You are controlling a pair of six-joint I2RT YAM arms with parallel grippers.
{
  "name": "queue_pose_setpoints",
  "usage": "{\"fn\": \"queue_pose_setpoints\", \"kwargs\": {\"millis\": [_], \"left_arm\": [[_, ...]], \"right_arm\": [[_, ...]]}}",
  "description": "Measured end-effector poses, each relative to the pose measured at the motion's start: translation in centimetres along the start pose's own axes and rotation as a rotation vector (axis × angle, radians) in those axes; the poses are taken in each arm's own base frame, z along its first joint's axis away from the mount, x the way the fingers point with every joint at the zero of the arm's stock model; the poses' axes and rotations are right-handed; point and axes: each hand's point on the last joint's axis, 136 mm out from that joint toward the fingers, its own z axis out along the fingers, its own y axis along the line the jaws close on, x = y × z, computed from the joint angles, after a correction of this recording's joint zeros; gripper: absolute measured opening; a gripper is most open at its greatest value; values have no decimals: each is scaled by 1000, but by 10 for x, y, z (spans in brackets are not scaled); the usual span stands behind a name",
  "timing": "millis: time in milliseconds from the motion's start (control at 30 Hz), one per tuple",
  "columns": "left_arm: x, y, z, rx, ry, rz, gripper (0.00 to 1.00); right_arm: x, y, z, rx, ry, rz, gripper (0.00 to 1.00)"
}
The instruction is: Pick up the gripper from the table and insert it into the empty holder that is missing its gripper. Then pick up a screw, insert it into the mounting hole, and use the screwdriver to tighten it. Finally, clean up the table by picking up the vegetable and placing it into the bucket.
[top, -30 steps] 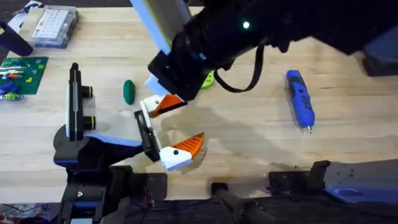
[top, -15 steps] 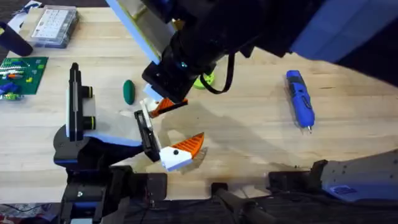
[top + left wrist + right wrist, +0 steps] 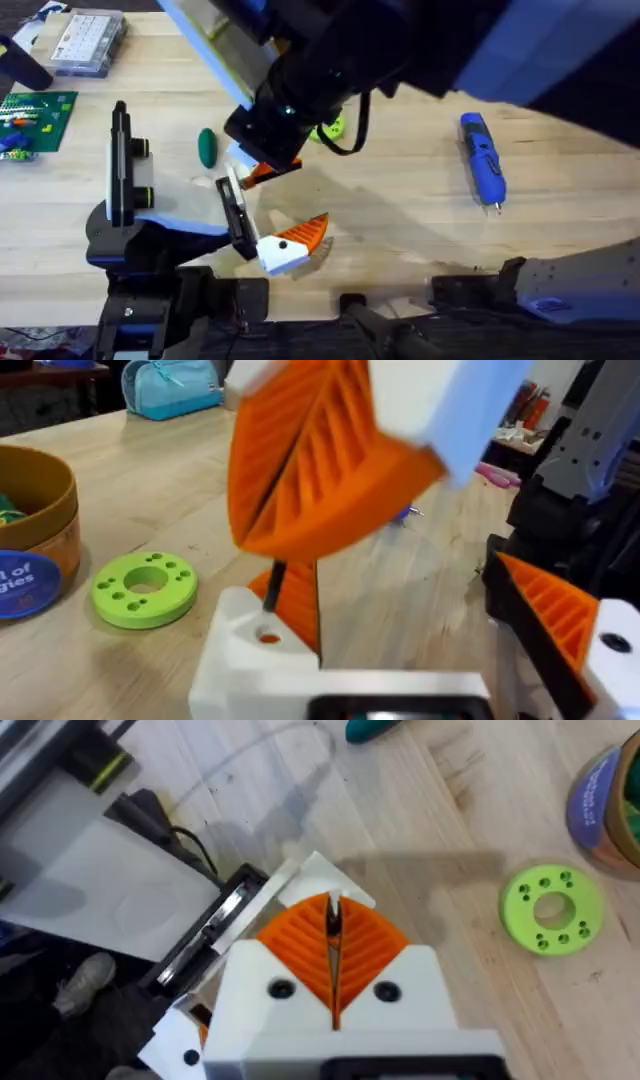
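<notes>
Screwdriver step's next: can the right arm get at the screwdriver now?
Likely not yet: the screwdriver lies alone on its side, nothing over it, but the right tool is shut on a screw at the holder.

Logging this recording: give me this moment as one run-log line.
phase: insert screw | right gripper: shut on screw, at holder | screwdriver: untouched on table | vegetable: on table, not binned
</notes>
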Motion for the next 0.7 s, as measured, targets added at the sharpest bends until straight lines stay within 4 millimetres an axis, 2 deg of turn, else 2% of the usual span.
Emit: {"fn": "queue_pose_setpoints", "kwargs": {"millis": [200, 700], "left_arm": [[0, 0, 0, 0, 0, 0, 987], [0, 0, 0, 0, 0, 0, 986]], "right_arm": [[4, 0, 12, -2, 33, 1, 6], [4, 0, 12, -2, 33, 1, 6]]}}
